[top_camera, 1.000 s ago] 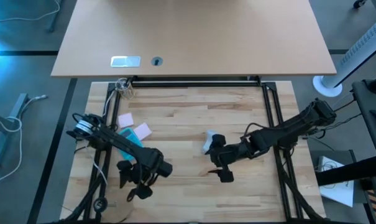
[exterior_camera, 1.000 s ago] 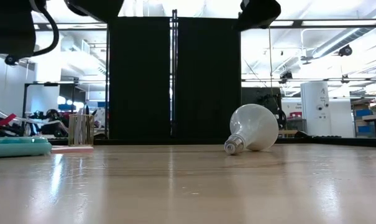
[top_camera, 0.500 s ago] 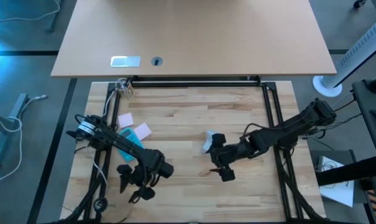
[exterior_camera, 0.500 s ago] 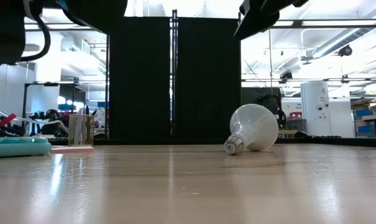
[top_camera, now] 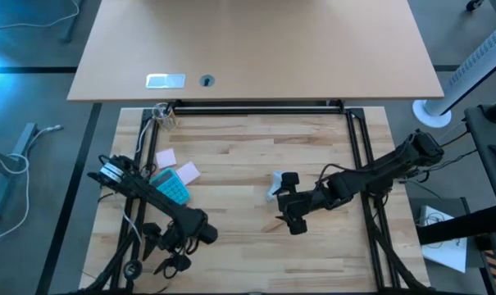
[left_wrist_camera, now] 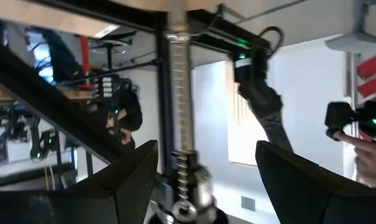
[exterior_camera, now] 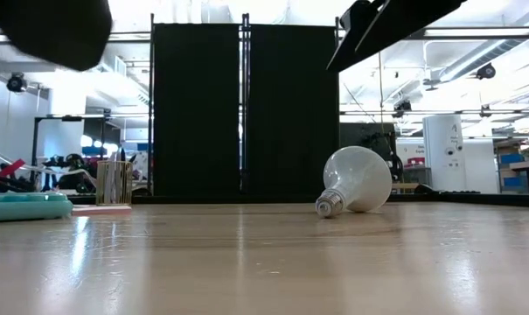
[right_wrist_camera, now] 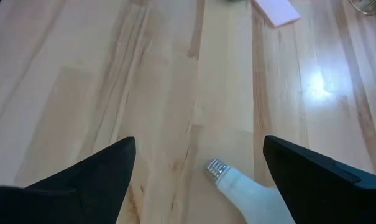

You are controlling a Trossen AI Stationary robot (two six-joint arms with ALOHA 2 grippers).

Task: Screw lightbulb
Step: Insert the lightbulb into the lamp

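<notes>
The white lightbulb (exterior_camera: 358, 178) lies on its side on the wooden table, its grey screw neck (exterior_camera: 326, 206) pointing toward the table's left. It also shows in the high view (top_camera: 273, 191) and the right wrist view (right_wrist_camera: 247, 193). My right gripper (top_camera: 284, 202) hovers open above the bulb, its fingers pointing toward the table's left and clear of the bulb. My left gripper (top_camera: 162, 256) is open and empty at the table's near left corner, tipped up toward the room. The wooden disc with the socket is out of view.
A teal flat device (top_camera: 172, 190) and two pink notes (top_camera: 187, 172) lie at the left, with a small glass holder (top_camera: 163, 115) at the far left. Black frame rails (top_camera: 356, 139) border the table. Bare wood lies between the arms.
My left gripper has drawn back toward the table's near left corner and tipped up. My right gripper has shifted a little toward the far edge, over the bulb. The bulb has stayed where it was.
</notes>
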